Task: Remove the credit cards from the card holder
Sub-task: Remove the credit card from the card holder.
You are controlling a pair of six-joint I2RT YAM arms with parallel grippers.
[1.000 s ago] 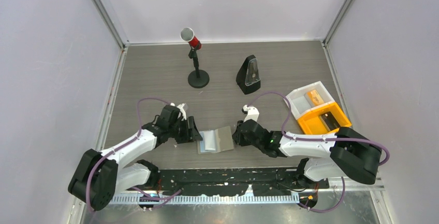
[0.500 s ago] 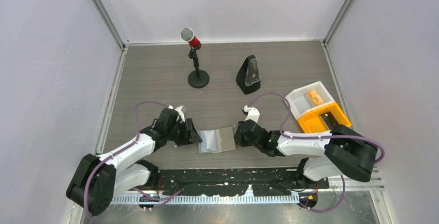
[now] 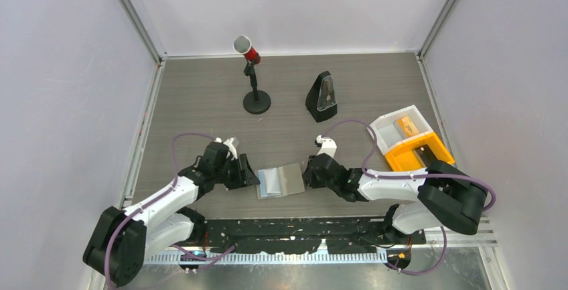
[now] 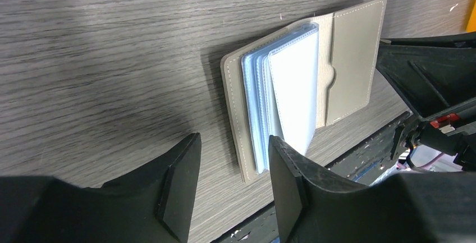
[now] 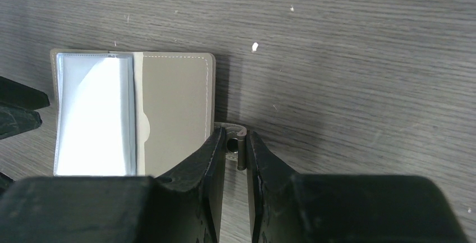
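The grey wood-grain table (image 3: 201,102) is shown from above, with a microphone stand (image 3: 255,86) and a metronome (image 3: 322,96) set at upper centre, well apart from the work. An orange-and-white tray box (image 3: 379,131) is placed at the right of the frame. The card holder (image 3: 281,181) is laid open and flat at lower centre, between the two grippers; in the wrist views its clear inner sleeves (image 4: 286,97) are fanned up and no card is seen in them. The left gripper (image 4: 231,142) is held at the holder's left edge with its jaws well apart and nothing between them. The right gripper (image 5: 236,133) is set just beside the holder's right edge, its jaws drawn nearly together; whether the small pale piece seen in the slit is gripped cannot be told. Two objects are seen inside the tray: the orange-tan object (image 3: 406,126) in the white compartment, the black object (image 3: 424,156) in the orange one. The task is judged still under way; hidden sleeves are left to be checked.
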